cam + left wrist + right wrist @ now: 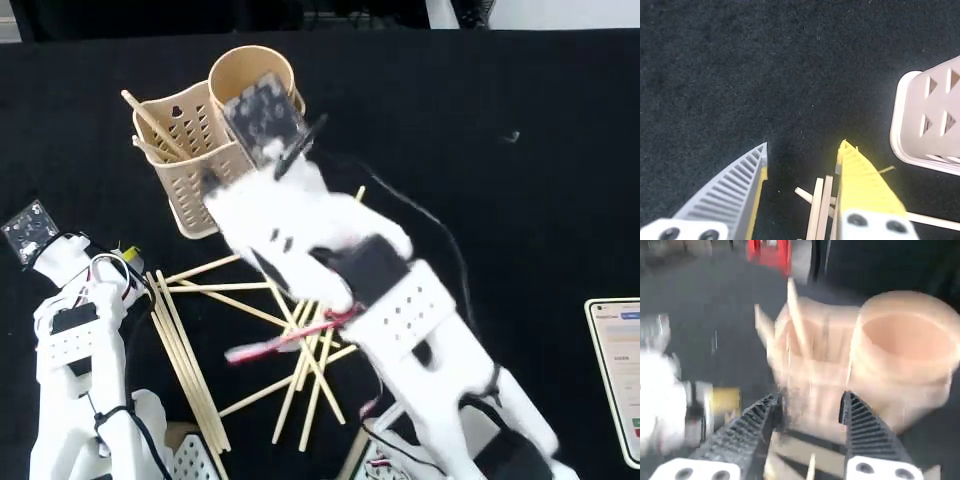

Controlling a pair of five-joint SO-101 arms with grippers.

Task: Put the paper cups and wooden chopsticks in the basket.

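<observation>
Standing on the black cloth-covered table (520, 200), the beige perforated plastic basket (195, 170) occupies the far left area in the high view. Two light wooden chopsticks (150, 128) stand tilted inside the basket, their ends projecting above its rim. The tan round paper cup (252, 75) sits upright at the far right end of the basket and touches it. Whether it is in a compartment or just beside the wall cannot be determined.

The loose chopsticks (285, 330) lie criss-crossed on the table on the near side of the basket, partly under the right arm. Several more lie parallel in a row (185, 370) beside the left arm.

The right gripper (811, 400) is above the table, just in front of the basket, and points toward the basket and paper cup. Its black ribbed fingers (865, 430) are spread apart. Nothing is seen clamped between them, although this view is blurred.

The left gripper (803, 145) is low over the table near the left edge of the loose pile. Its fingers are spread: one grey (735, 200), one yellow (862, 185). The ends of a few chopsticks lie on the cloth between them, close to the yellow finger, not pinched. The basket wall is near the yellow finger but apart from it.

A white-framed screen device (615, 380) lies at the right table edge, well apart from the basket.
</observation>
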